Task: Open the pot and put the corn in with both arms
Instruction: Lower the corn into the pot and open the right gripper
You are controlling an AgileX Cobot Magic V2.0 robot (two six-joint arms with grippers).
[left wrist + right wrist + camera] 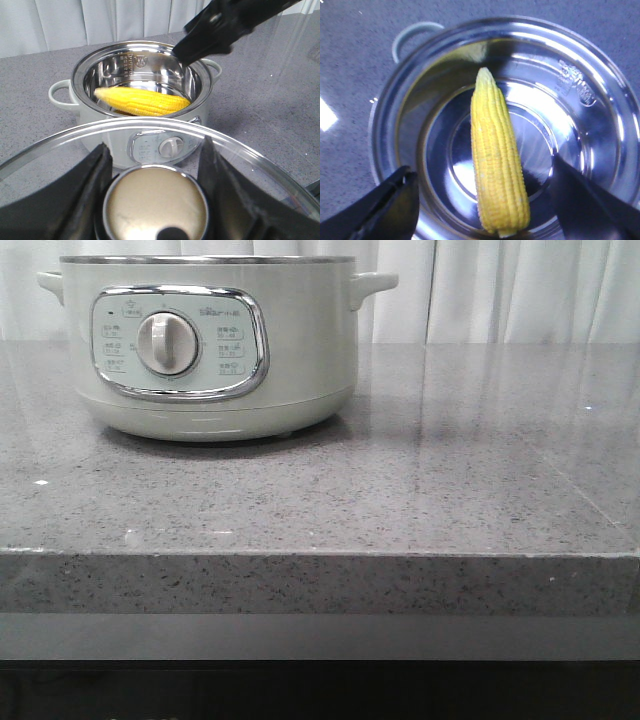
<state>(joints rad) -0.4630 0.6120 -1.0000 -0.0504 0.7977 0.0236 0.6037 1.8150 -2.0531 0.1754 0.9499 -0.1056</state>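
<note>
The pot (pixel 300 350) stands uncovered at the back left of the grey counter. In the left wrist view the pot (pixel 62 95) is open, and the yellow corn (pixel 142 100) lies inside its steel bowl. My left gripper (pixel 155 160) is shut on the brass-coloured knob (pixel 156 205) of the glass lid (pixel 55 147) and holds it off the pot, on its dial side. My right gripper (pixel 482 167) hangs open over the pot's bowl (pixel 385 125). The corn (pixel 495 160) lies below it and touches neither finger. The right gripper also shows in the left wrist view (pixel 205 40). Neither gripper shows in the front view.
A white curtain (pixel 500 290) hangs behind the counter. The counter's front edge (pixel 320 555) runs across the front view. A grey speckled surface (pixel 480 450) stretches to the right of the pot.
</note>
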